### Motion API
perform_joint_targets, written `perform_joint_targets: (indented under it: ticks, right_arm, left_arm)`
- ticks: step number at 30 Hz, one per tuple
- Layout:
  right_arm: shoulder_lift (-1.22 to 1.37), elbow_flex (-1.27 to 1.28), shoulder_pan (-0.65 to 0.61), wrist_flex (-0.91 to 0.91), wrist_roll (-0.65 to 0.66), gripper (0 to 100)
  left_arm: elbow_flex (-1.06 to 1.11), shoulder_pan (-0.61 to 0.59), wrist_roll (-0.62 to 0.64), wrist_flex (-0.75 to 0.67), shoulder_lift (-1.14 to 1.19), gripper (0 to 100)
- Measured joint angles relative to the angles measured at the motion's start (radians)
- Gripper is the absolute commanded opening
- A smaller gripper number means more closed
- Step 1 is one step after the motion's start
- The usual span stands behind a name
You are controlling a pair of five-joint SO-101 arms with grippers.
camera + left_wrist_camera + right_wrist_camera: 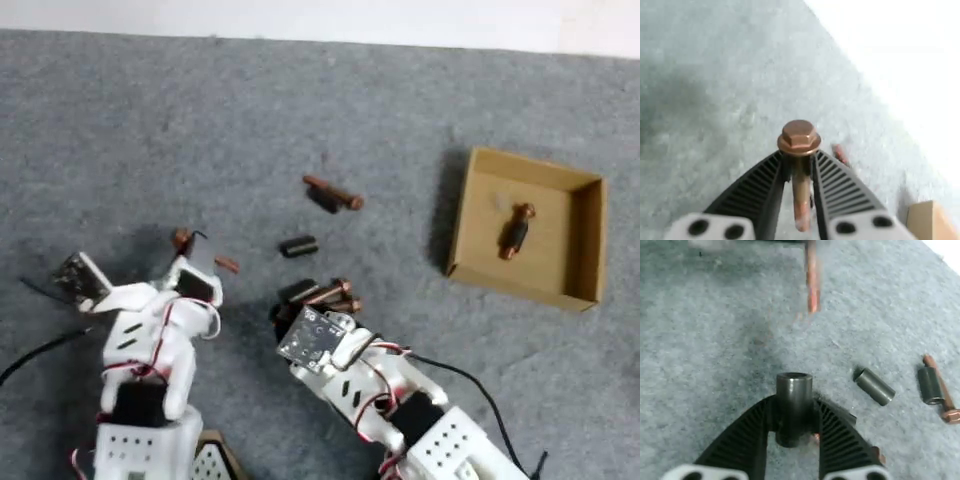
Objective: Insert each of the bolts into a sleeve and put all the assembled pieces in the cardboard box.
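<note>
Jaws of the left gripper (799,158) are closed on a copper bolt (799,136), clamped just under its hex head, at the near left of the grey table (120,130). A black sleeve (794,386) is pinched between the jaws of the right gripper (794,406), near the middle. A loose sleeve (298,246) lies just beyond it, and a bolt with a sleeve beside it is seen farther off. One assembled piece (515,230) lies inside the cardboard box (468,215) at the right.

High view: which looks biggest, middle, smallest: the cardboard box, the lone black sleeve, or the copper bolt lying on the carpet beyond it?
1. Brown square cardboard box.
2. Copper metal bolt beside a black sleeve.
3. Lone black cylindrical sleeve.
</note>
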Motion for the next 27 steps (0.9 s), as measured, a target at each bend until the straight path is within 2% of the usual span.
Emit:
perform_joint_targets:
  ticks: [7,14,18,27]
  right_arm:
    - [0.0,0.0,-0.006,0.0,0.0,0.9]
    - [0.0,0.0,-0.006,0.0,0.0,0.6]
    - [0.0,0.0,-0.006,0.0,0.0,0.5]
    - [0.0,0.0,-0.006,0.0,0.0,0.5]
  left_arm:
    - [-0.028,0.072,0.0,0.069,0.011,0]
    - [-0.17,0.207,0.0,0.236,0.011,0]
    - [-0.201,0.262,0.0,0.239,0.011,0]
    - [-0.209,0.272,0.0,0.239,-0.035,0]
